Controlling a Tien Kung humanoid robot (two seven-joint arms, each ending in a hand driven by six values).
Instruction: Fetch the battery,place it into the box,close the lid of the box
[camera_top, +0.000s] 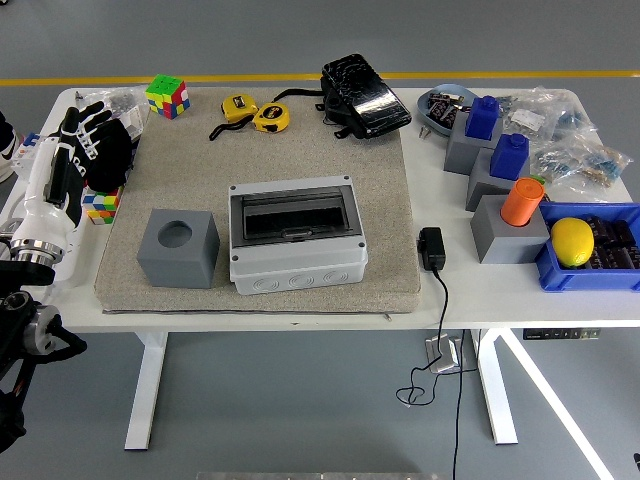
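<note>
The grey plastic box (297, 262) sits in the middle of the beige mat (330, 150), and its dark see-through lid (295, 214) lies flat over the opening. Small dark batteries lie in the blue bin (583, 277) at the right edge, beside a yellow lemon (571, 240). More battery-like pieces fill a grey bowl (432, 103) at the back right. My left hand (88, 140) rests at the table's left edge over a colour cube (101, 204), its fingers stretched out and holding nothing. The right arm is out of view.
A grey block with a round hole (178, 247) stands left of the box. Two yellow tape measures (256, 113), a black pouch (364, 95) and another colour cube (167, 96) lie at the back. Grey blocks with blue and orange caps (500, 180) and a black adapter (432, 248) stand right.
</note>
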